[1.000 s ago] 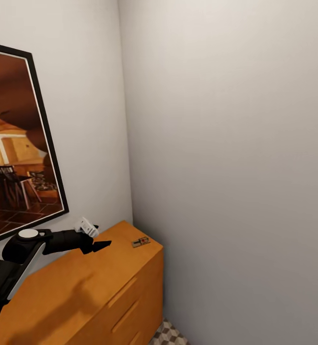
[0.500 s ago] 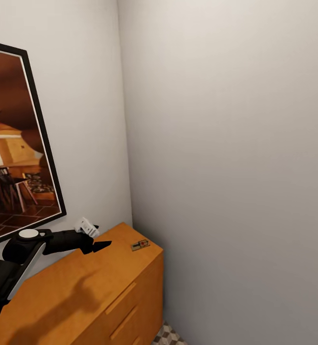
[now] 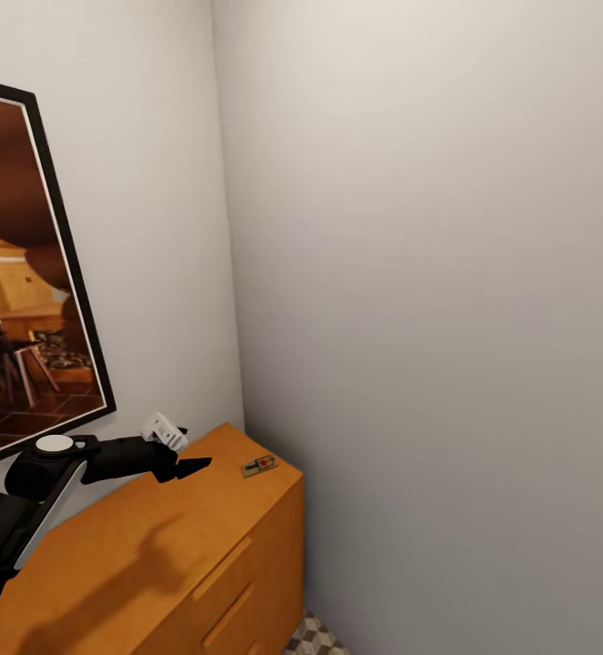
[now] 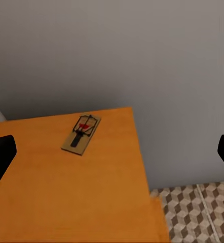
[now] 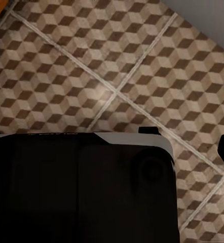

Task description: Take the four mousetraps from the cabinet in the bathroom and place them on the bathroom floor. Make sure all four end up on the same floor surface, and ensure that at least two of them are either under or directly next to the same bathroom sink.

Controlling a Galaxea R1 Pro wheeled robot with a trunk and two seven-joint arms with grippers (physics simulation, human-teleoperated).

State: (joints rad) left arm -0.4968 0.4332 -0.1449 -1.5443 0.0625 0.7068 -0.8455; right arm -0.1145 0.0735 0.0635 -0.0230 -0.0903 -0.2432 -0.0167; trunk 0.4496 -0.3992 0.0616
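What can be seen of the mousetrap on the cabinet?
The mousetrap is a small flat rectangular wooden board, tan-brown, with dark metal wire parts and a small red mark toward one end. It lies flat on the orange-brown cabinet top, near the corner by the walls. Nothing else touches it; the left gripper hovers short of it, jaws open.

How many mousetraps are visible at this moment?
1. The mousetrap lies on top of the orange cabinet, near its far corner by the wall. Others may be out of sight.

A black-framed picture [image 3: 28, 282] hangs on the pale wall [image 3: 428, 273] — warm brown scene.
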